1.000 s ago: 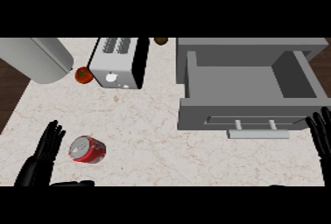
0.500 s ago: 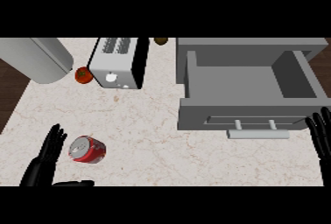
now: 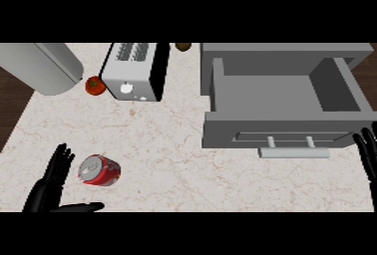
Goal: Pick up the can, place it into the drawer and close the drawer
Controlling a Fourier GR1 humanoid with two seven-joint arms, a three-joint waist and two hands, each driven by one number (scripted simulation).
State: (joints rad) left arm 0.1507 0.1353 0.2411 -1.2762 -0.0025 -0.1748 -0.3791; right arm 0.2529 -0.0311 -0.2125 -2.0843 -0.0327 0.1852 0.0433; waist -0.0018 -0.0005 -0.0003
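Lower left of frame: can, red w/ silver end, cylinder standing upright on the tabletop, lid end up. Not yet lifted.
Just left of it: left hand, black, fingers straight and pointing up-frame, thumb spread out below the can; holds nothing. Placed to flank the can, prob. ready to close round it; contact w/ can hard to judge from this angle.
Right edge, mid-low: right hand, straight fingers and part of the hand below them show, nothing held, resting beside the drawer front.
Upper right: drawer, grey box, pulled fully open so the can may go in; pale bar handle on front.
Upper centre: toaster, silver, boxy, slots up.
Upper left: grey cylinder, smooth; a tomato sits between it and the toaster.
Tabletop: pale veined marble.
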